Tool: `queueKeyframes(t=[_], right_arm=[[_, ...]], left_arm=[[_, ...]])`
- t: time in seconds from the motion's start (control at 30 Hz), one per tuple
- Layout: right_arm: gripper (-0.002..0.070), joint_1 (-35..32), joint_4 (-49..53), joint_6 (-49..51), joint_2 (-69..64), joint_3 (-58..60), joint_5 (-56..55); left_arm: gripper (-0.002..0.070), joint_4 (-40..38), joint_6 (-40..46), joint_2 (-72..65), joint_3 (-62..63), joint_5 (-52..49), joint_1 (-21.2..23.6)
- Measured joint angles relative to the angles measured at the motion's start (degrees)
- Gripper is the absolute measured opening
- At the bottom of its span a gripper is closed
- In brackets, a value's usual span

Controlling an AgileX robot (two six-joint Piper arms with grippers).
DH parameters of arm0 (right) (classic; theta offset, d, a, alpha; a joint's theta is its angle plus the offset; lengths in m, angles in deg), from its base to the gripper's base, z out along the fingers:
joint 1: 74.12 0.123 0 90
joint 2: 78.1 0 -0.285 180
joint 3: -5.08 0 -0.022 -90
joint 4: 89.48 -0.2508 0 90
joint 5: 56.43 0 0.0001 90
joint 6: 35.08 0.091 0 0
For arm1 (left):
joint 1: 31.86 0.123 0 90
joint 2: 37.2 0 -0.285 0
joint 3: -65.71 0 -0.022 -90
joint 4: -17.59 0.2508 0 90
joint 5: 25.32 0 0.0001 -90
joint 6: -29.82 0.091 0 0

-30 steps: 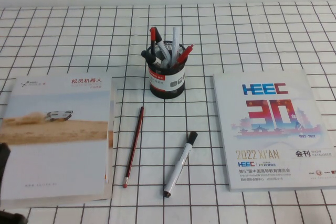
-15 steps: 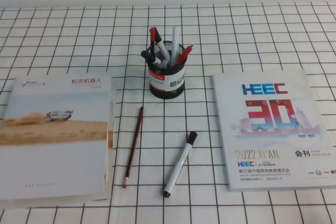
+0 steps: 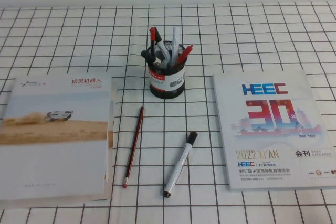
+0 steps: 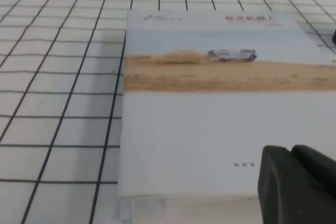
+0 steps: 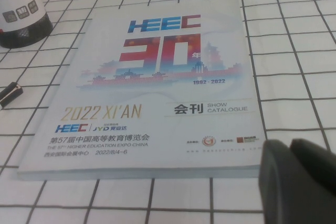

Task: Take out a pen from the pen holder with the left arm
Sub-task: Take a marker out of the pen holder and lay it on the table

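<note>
Back on the near side of the left booklet (image 3: 55,140), the left hand (image 4: 291,157) hangs closed and empty, well apart from the pen holder (image 3: 167,82), where pens (image 3: 155,38) stick up for grasping; the right hand (image 5: 294,156) is back on the near side of the catalogue (image 5: 157,77), state I cannot tell

1. Bench (image 3: 63,30): the surface is white with a black square grid across all that shows.
2. Pen holder (image 3: 167,82): a black mesh cylinder with a white label, standing upright near the middle of the bench, toward the far side.
3. Booklet (image 3: 55,140): lies flat on the robot's left. Its cover shows a sandy landscape with a vehicle and a red title.
4. Catalogue (image 3: 275,129): lies flat on the robot's right, printed "HEEC 30" and "2022 XI'AN".
5. Pencil (image 3: 134,146): red, lies flat just beside the booklet's right edge, without touching it.
6. Marker (image 3: 180,164): white barrel, black cap on its far end. It lies slanted between pencil and catalogue, apart from both.
</note>
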Motion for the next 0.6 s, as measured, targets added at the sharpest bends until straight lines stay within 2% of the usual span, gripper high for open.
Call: queueKeyframes(t=[0.6], right_arm=[[-0.0015, 0.0, 0.0, 0.0, 0.0, 0.0, 0.0]], left_arm=[[-0.0003, -0.1, 0.0, 0.0, 0.0, -1.8, 0.0]])
